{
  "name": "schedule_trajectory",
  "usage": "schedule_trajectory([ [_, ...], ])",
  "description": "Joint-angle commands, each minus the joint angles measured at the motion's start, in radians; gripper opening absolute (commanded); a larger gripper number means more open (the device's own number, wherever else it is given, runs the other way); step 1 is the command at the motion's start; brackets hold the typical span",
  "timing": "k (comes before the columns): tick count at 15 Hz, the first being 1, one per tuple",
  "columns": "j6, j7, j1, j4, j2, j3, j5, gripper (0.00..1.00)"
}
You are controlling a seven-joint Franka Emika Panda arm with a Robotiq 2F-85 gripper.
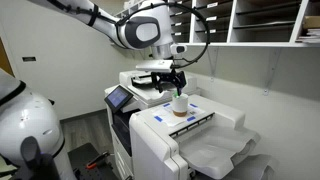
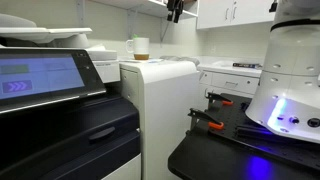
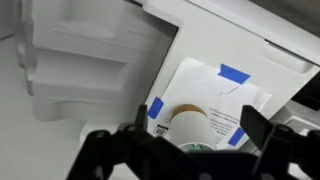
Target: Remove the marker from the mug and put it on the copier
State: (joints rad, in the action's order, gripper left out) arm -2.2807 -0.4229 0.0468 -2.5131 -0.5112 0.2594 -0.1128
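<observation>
The black claw hangs wide open and empty just above the smooth cream cylindrical mug. The slim green marker stands in it. The mug rests on the copier's flat white top, on a paper sheet held by blue tape.

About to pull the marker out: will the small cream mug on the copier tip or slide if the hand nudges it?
Probably light: the small cream mug looks tiny beside the large white copier, so a nudge may shift it. The slim green marker stands above its rim; a sideways pull might tip it. The open hand hangs above it.
</observation>
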Motion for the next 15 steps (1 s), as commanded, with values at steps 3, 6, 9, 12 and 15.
schedule_trajectory([
  [3, 0.001, -0.005, 0.011, 0.001, 0.001, -0.01, 0.007, 1.0],
  [6, -0.026, -0.043, -0.006, 0.004, 0.011, 0.003, 0.019, 1.0],
  [9, -0.076, -0.214, -0.074, 0.037, 0.054, 0.048, 0.082, 1.0],
  [12, -0.079, -0.43, -0.145, 0.099, 0.121, 0.103, 0.158, 1.0],
  [15, -0.047, -0.612, -0.183, 0.185, 0.213, 0.134, 0.289, 0.8],
])
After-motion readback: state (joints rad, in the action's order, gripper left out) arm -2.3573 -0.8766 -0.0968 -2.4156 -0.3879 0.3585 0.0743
